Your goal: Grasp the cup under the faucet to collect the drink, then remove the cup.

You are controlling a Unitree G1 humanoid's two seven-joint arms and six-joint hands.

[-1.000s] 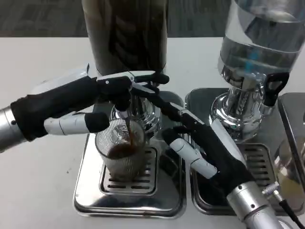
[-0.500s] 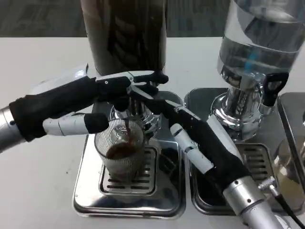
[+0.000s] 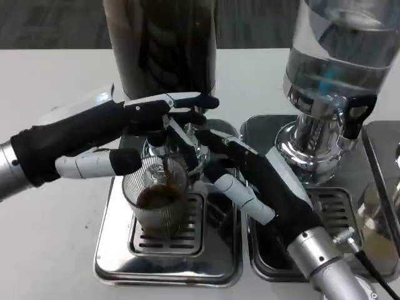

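- Head view: the left robot hand (image 3: 103, 140) reaches in from the left edge, its forearm low at the left and the black-and-white fingers stretched rightward at the height of the faucet (image 3: 156, 134).
- Its upper fingers lie across the black faucet lever, and a lower white finger runs along the far-left side of the cup (image 3: 156, 203), touching or nearly touching the ribbed wall; whether it truly grips the cup cannot be told.
- The right robot hand (image 3: 250, 184) comes up from the near right corner, its silver forearm angled toward the centre, with the white back facing up.
- Its fingers point left and far, toward the base of the faucet and the right side of the cup; one white finger stretches out just beside the rim of the cup. Contact with the glass is unclear, so whether this hand is clenched or grasping cannot be told.
- The cup is a clear ribbed glass standing upright on the slotted grate of the left drip tray (image 3: 169, 262), directly under the faucet.
- A thin dark stream falls from the spout into the cup, and dark drink fills the lower part.
- The cup sits between the two hands, left hand on its far-left, right hand on its right.
- The dark dispenser tank (image 3: 162, 44) rises behind the faucet.
- To the right, a clear water dispenser (image 3: 337, 56) stands over a second drip tray (image 3: 340, 206) on the white bench (image 3: 50, 244).
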